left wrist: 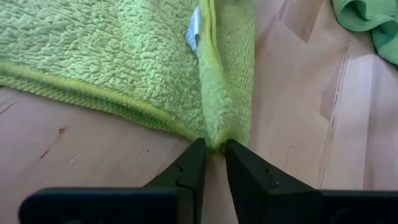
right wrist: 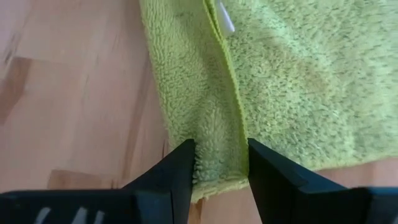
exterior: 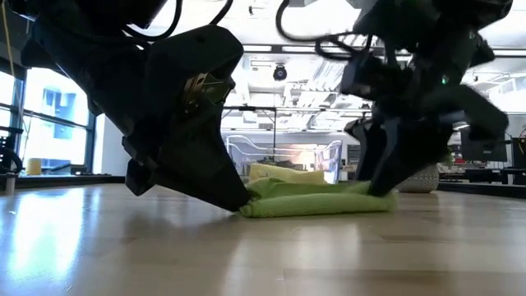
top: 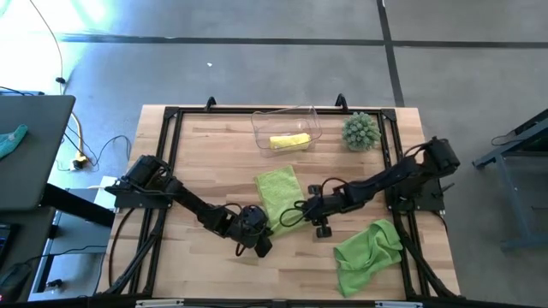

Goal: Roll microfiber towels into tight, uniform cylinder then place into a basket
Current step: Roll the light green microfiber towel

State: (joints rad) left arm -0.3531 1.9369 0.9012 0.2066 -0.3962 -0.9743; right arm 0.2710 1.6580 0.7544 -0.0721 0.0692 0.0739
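A lime green towel (top: 276, 190) lies flat at the table's middle, with one edge turned over into a narrow folded strip (left wrist: 230, 68). My left gripper (top: 262, 233) is shut on the near end of that strip, and my right gripper (top: 298, 214) is part open around the strip from the right. A second lime green towel (top: 368, 250) lies crumpled at the near right. The clear basket (top: 257, 128) at the far middle holds a rolled yellow towel (top: 289, 141). My left gripper pinches the pointed end of the folded strip (left wrist: 214, 140) between its two fingertips (left wrist: 194, 163). It slants down from the table's near left. The cloth stays on the table (exterior: 316, 201). My right gripper has the folded strip's edge (right wrist: 217, 149) between its two fingers (right wrist: 181, 165), several layers thick. The fingers slant down from the right and lie along the strip. The towel rests on the table.
A spiky green ball-shaped plant (top: 360, 131) stands at the far right, beside the basket. A black frame (top: 171, 120) runs around the wooden table top. Bare wood lies to the near left.
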